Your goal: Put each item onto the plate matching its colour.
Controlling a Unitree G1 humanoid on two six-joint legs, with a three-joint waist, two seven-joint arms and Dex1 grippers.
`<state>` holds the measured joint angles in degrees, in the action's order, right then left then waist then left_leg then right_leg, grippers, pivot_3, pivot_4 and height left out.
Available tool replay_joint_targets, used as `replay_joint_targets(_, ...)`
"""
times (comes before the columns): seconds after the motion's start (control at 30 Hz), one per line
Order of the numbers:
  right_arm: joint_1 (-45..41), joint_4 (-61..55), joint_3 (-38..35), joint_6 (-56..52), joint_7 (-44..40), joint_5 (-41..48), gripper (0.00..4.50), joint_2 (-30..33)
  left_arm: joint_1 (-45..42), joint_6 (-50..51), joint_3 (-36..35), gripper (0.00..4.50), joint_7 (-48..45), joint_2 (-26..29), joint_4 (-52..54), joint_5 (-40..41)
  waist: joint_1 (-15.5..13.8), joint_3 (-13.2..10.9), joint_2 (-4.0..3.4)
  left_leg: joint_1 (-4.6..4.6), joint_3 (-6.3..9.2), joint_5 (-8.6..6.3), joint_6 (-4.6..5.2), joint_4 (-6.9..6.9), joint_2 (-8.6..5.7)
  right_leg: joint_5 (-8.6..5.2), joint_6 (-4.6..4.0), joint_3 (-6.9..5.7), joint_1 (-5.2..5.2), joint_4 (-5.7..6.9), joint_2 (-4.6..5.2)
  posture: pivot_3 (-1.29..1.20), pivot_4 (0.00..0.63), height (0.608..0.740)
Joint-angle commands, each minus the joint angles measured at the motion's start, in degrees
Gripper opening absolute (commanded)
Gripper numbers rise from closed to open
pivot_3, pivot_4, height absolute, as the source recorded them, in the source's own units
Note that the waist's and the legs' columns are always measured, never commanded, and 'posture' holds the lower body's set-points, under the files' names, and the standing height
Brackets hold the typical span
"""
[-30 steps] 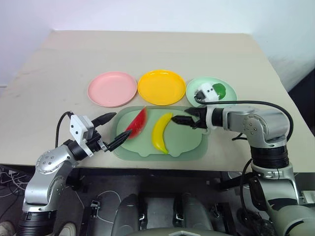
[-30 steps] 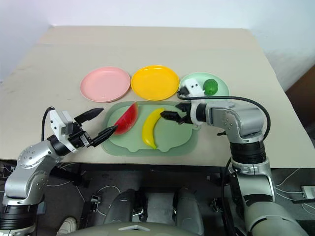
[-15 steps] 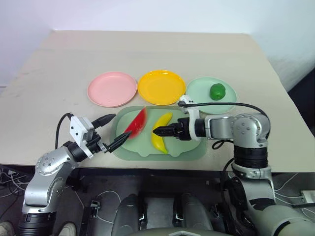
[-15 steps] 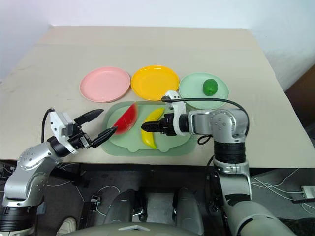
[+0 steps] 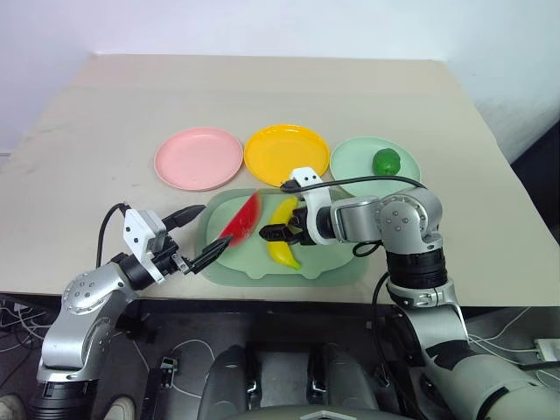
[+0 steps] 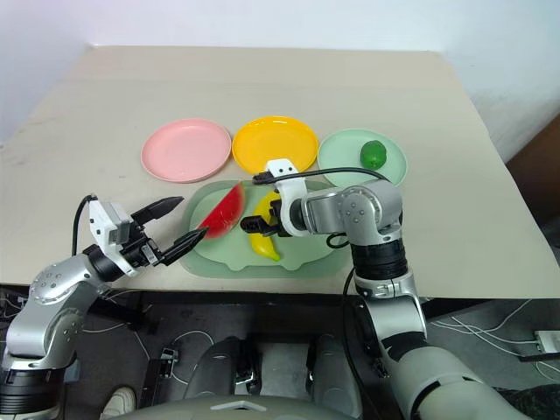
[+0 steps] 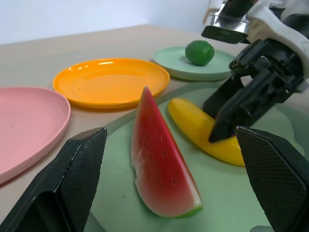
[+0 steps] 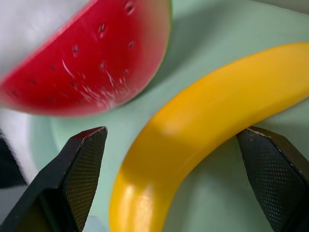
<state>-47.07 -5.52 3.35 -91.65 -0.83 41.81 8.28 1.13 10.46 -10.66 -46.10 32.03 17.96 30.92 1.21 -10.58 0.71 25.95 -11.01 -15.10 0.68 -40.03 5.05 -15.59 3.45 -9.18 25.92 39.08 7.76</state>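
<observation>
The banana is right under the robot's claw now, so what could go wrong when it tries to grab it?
1. The right gripper is open over the banana, which is curved and smooth, so it might slip out when pinched.
2. The watermelon wedge lies close beside the banana on the tray, so a finger could bump it.
3. The left gripper hovers open by the tray's other edge; the two arms might crowd each other.

A curved yellow plastic banana [image 8: 203, 121] lay on a pale green tray [image 8: 212, 29], between the two spread black fingers [image 8: 84, 179] of the right gripper [image 8: 176, 179]. Beside it sat a red watermelon wedge [image 8: 91, 63] with thin green rind.
</observation>
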Motion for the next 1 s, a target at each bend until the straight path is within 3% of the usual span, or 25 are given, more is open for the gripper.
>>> replay_joint_targets(0.03,0.6,0.0,2.9,-0.8,0.4,0.6,4.48,1.4,0.0,-0.8,-1.6,4.5,-0.2,0.7,1.7,0.1,0.0,0.0,0.03,0.0,0.0,0.0,0.0,0.0,0.0,0.0,0.0,0.0,-0.01,0.0,0.0,0.0,0.15,0.695)
replay_joint_targets(0.2,0.6,-0.4,5.1,-0.8,0.4,0.7,4.48,2.6,-0.4,-1.1,-1.4,4.5,-0.3,0.6,1.2,0.0,-0.1,0.0,0.03,0.0,0.0,0.0,0.0,0.0,0.0,0.0,0.0,0.0,-0.01,0.0,0.0,0.0,0.15,0.695)
replay_joint_targets(0.3,0.4,-1.8,6.4,-0.8,-0.2,0.0,3.91,3.2,-0.6,-1.3,-1.3,4.5,-0.2,0.5,1.0,-0.3,-0.1,0.0,0.03,0.0,0.0,0.0,0.0,0.0,0.0,0.0,0.0,0.0,-0.01,-0.01,0.0,0.0,0.15,0.695)
replay_joint_targets(0.4,0.4,-2.0,6.4,-0.8,-0.3,-0.4,2.92,3.4,-0.7,-1.4,-1.2,4.5,-0.3,0.4,0.7,-0.6,-0.1,0.0,0.03,0.0,0.0,0.0,0.0,0.01,0.0,0.0,0.0,0.0,0.0,-0.01,0.0,0.0,0.15,0.695)
replay_joint_targets(0.57,0.4,-1.5,6.3,-0.8,-0.5,-0.4,2.92,3.6,-1.2,-2.0,-1.1,4.5,0.0,0.1,0.2,-1.2,-0.2,0.0,0.04,0.01,0.0,0.0,0.0,0.0,0.0,0.0,0.0,0.0,0.0,-0.01,0.01,0.0,0.15,0.695)
replay_joint_targets(0.77,0.0,-1.0,5.5,-0.8,0.1,-1.3,1.63,3.9,-1.1,-2.1,-1.1,4.5,0.0,-0.1,0.4,-1.4,-0.1,0.0,0.04,0.04,0.01,0.0,0.01,0.01,0.0,0.0,0.0,-0.01,0.04,-0.01,0.0,0.0,0.15,0.695)
replay_joint_targets(0.9,-0.9,-1.7,1.8,-0.8,-0.3,-3.1,1.63,4.2,-1.1,-2.1,-1.4,4.5,0.1,0.0,0.5,-1.4,-0.3,0.0,0.04,0.06,0.01,0.0,0.01,0.0,0.0,0.0,0.0,-0.01,0.04,-0.01,0.02,0.0,0.15,0.695)
replay_joint_targets(1.0,-1.5,-5.1,1.3,-0.7,-4.7,-1.9,1.63,8.2,-0.9,-2.1,-1.6,4.5,0.1,0.1,0.8,-1.3,-0.4,0.0,0.03,0.15,0.01,0.0,0.01,-0.01,0.0,0.0,0.0,-0.01,0.12,-0.01,0.03,0.0,0.15,0.695)
